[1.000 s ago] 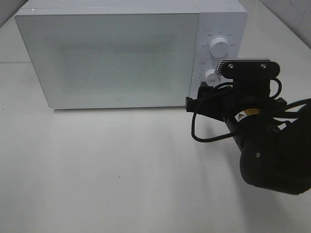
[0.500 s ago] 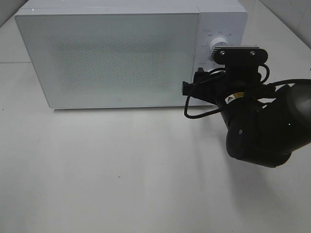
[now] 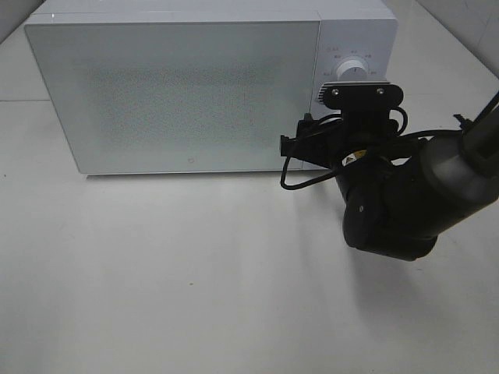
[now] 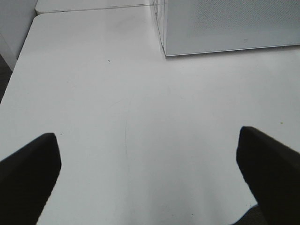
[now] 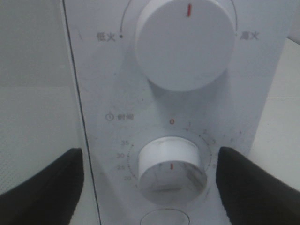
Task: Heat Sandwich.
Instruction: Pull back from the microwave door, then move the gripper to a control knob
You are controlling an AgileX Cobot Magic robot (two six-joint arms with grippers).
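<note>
The white microwave (image 3: pixel 179 93) stands at the back of the table with its door shut. The sandwich is not in view. My right arm (image 3: pixel 390 195) reaches up to the control panel and hides the lower dial in the high view. In the right wrist view my right gripper (image 5: pixel 150 187) is open, with one dark finger (image 5: pixel 42 187) on each side of the lower timer dial (image 5: pixel 172 171), not touching it. The upper power dial (image 5: pixel 185 42) (image 3: pixel 352 68) is free. My left gripper (image 4: pixel 150 183) is open and empty above bare table.
The white table (image 3: pixel 171 265) spreads in front of the microwave. In the left wrist view the microwave's lower corner (image 4: pixel 225 28) lies far ahead and the table's edge (image 4: pixel 18 61) runs along one side. A black cable (image 3: pixel 300 183) loops off the right wrist.
My right arm has moved left and in toward the microwave's control panel, and it now covers the lower dial in the high view. The microwave has not moved.
</note>
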